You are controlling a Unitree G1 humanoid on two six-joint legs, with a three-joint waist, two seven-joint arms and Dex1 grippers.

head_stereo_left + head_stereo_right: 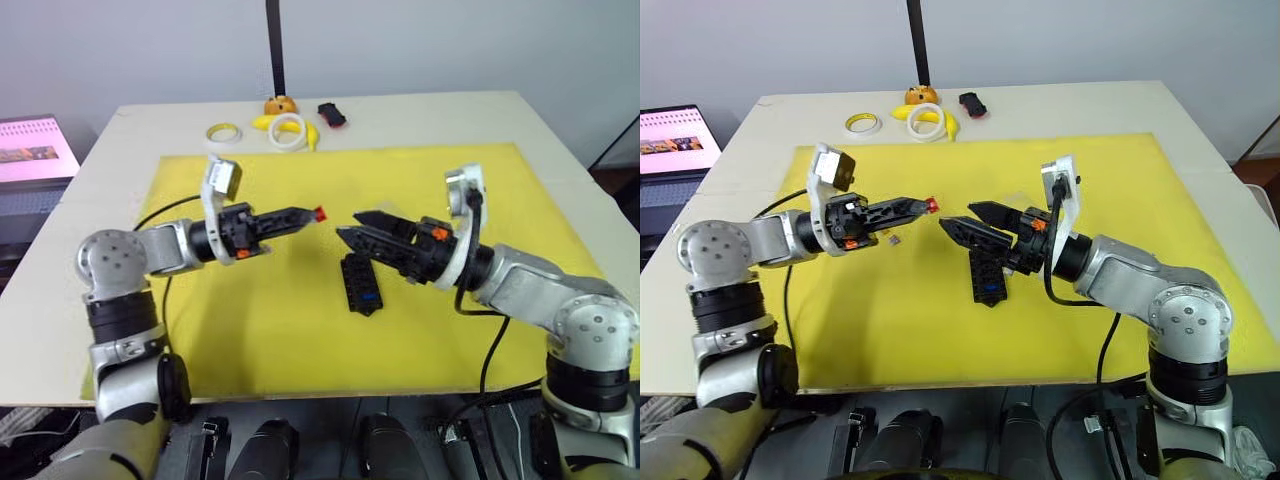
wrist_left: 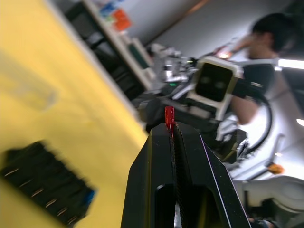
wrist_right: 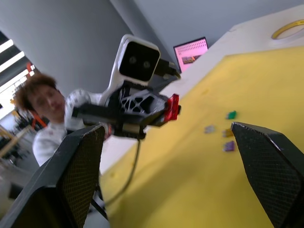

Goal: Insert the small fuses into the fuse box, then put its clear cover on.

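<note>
A red fuse (image 1: 319, 213) sits pinched at the tip of the left tool (image 1: 310, 214), held above the yellow mat (image 1: 250, 330). The fuse box (image 1: 361, 284) lies on the mat, one blue fuse (image 1: 371, 296) seated in it. Over the box hovers the right tool (image 1: 352, 225), fingers spread wide, gripping nothing. Loose fuses (image 3: 228, 133) lie on the mat.

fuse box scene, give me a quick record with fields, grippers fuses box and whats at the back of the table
left gripper: shut on a red fuse, held above the yellow mat
right gripper: open, over the fuse box
fuse box: on the mat, one blue fuse seated
loose fuses: green, grey, yellow, purple on the mat
table back: two tape rings
</note>
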